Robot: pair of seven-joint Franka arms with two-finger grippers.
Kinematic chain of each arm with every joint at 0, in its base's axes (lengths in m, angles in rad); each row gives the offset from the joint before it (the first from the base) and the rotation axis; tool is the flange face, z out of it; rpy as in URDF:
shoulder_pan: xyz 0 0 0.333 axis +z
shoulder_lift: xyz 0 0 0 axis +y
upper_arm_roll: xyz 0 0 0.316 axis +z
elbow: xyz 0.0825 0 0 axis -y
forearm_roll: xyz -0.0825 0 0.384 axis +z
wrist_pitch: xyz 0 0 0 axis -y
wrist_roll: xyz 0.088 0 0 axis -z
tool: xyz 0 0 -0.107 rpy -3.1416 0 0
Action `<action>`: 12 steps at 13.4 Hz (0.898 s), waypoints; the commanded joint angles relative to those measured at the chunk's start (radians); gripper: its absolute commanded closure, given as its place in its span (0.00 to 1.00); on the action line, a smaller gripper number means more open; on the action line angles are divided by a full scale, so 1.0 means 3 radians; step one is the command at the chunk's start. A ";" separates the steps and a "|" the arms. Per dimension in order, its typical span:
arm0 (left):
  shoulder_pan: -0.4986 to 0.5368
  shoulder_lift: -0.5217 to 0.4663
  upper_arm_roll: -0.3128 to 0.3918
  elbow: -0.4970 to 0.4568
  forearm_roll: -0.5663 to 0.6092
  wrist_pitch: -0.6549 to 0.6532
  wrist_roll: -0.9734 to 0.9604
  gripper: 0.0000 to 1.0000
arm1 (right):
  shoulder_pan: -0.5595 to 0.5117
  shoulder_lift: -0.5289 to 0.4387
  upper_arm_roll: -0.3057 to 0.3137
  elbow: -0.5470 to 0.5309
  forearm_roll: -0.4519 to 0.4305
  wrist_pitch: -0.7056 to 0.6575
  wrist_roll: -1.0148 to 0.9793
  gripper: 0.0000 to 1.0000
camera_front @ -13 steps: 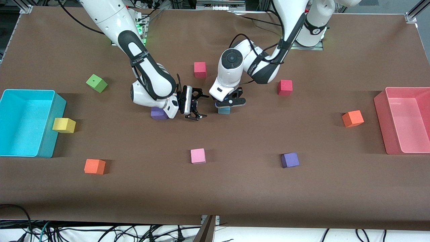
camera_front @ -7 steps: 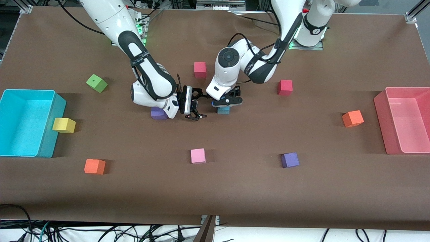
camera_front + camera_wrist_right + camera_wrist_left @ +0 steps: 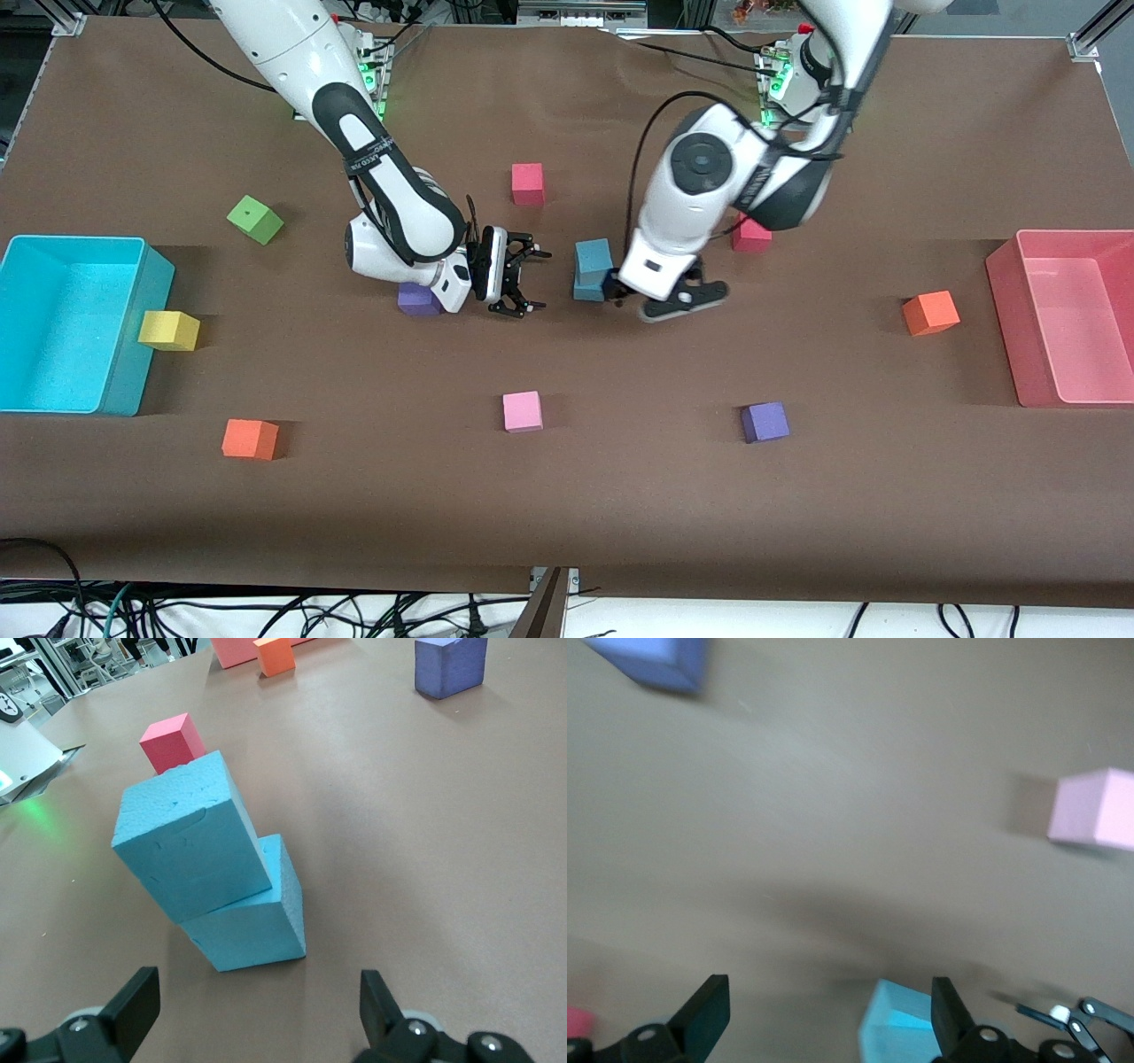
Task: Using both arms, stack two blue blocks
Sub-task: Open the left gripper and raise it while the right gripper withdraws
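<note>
Item: blue stack [image 3: 592, 270], mid-table, two blue blocks one on the other; top block [image 3: 190, 846] sits skewed and offset on bottom block [image 3: 252, 921], touching, overhanging one edge. I read stack as made but not square. Left gripper [image 3: 671, 299]: jaws open, empty, just beside stack toward left arm's end, well above table. Right gripper [image 3: 516, 282]: jaws open, empty, just beside stack toward right arm's end, pointing at it, level w/ it per right wrist view. Key relation: stack lies between both grippers. I judge right gripper is better lined up if I need to nudge top block. Risk: any push tips it.
</note>
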 commanded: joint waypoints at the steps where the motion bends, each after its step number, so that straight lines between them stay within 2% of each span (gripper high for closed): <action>1: 0.0425 -0.0533 -0.0048 -0.0234 -0.0013 -0.0411 0.0682 0.00 | -0.0026 -0.0007 0.0015 -0.0019 0.0094 -0.0042 -0.0107 0.00; 4: 0.0921 -0.0937 -0.0053 -0.0260 -0.0044 -0.1061 0.1623 0.00 | -0.0026 -0.0007 0.0010 -0.0019 0.0094 -0.0042 -0.0107 0.00; 6: 0.1137 -0.1147 -0.0023 -0.0260 -0.0009 -0.1220 0.1947 0.00 | -0.0026 -0.0007 0.0010 -0.0019 0.0089 -0.0042 -0.0097 0.00; 9: 0.1199 -0.1408 0.0227 -0.0244 0.0083 -0.1578 0.2157 0.00 | -0.0046 -0.0109 -0.0071 -0.0029 0.0063 -0.0036 0.0020 0.00; 10: 0.1204 -0.1419 0.0314 -0.0199 0.0094 -0.1706 0.2213 0.00 | -0.0051 -0.0165 -0.0092 -0.0055 0.0043 -0.0052 0.0198 0.00; 12: 0.1204 -0.1389 0.0345 -0.0020 0.0099 -0.1890 0.2199 0.00 | -0.0031 -0.0389 -0.0102 -0.0212 0.0012 -0.0057 0.0698 0.00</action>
